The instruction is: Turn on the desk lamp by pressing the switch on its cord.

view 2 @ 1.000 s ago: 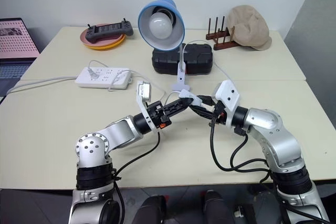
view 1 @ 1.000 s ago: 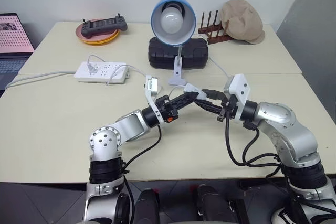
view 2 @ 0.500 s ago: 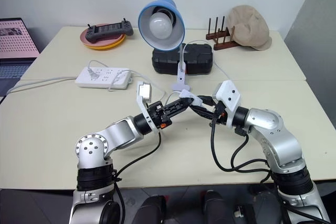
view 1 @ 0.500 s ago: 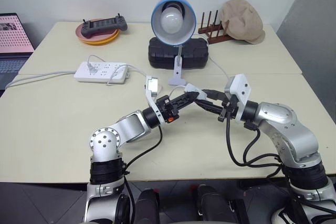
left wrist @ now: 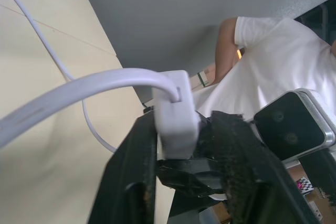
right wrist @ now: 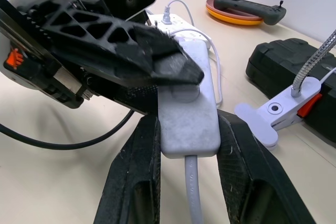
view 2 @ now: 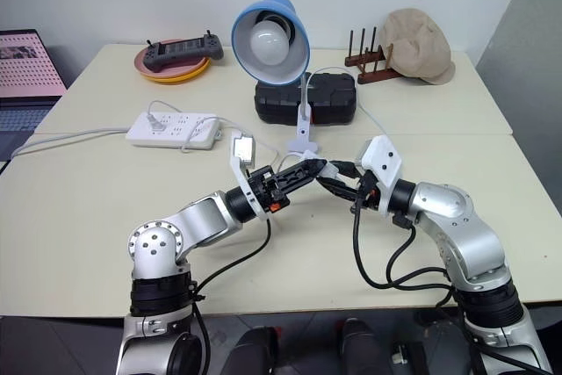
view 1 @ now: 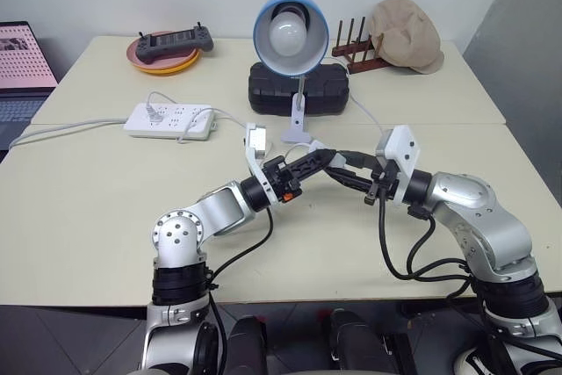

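Switch held aloft at centre of the head views, between the two claws, above the surface and just in front of the lamp's clip base. Clamped by its long sides in the right claw, jaws narrowed onto the white body; left claw nearly closed too, one black finger lying across the upper face on the rocker, the end of the body between its fingers in the left wrist view.

Likely light, hard plastic, smooth and a little slippery; small enough to twist in a loose grip. Best taken by the long flat flanks, as done by the right claw, leaving the rocker face free for a push. Cord thin and limp, offering no support, only a mild tug; no good place to grab for pressing.

Long axis running along the right claw's fingers, roughly toward the left arm; one end trailing cord back between the right fingers, the other feeding cord off in a loop toward the upper middle of the frame. Rocker face turned up toward the pressing finger.

Desk lamp at upper centre, shade facing the camera, bulb appearing unlit, so press judged not yet complete
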